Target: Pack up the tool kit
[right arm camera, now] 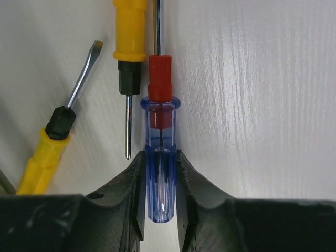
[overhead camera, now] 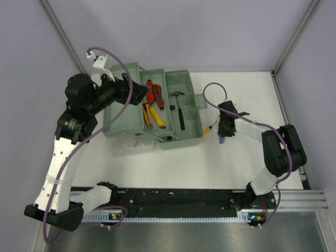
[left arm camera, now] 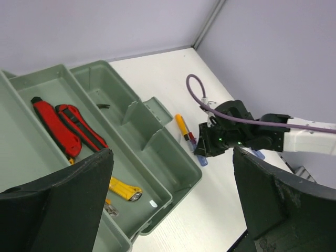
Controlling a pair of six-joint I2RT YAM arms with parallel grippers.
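The grey-green toolbox (overhead camera: 192, 103) lies open on the white table, its trays spread out. Inside are red-handled tools (overhead camera: 153, 92), yellow-handled tools (overhead camera: 157, 118) and a black hammer (overhead camera: 180, 109). My left gripper (overhead camera: 135, 90) hovers open over the box's left tray, nothing between its fingers (left arm camera: 84, 194). Right of the box, my right gripper (right arm camera: 159, 181) is shut on the blue-handled screwdriver (right arm camera: 159, 131), which lies flat on the table (overhead camera: 221, 140). Two yellow-handled screwdrivers (right arm camera: 130, 31) (right arm camera: 43, 152) lie just left of it.
The middle tray (left arm camera: 157, 157) of the box shows bare floor in the left wrist view, beside a yellow knife (left arm camera: 125, 189). The right arm (left arm camera: 247, 134) reaches across the table beyond the box. Grey walls close in the back and both sides.
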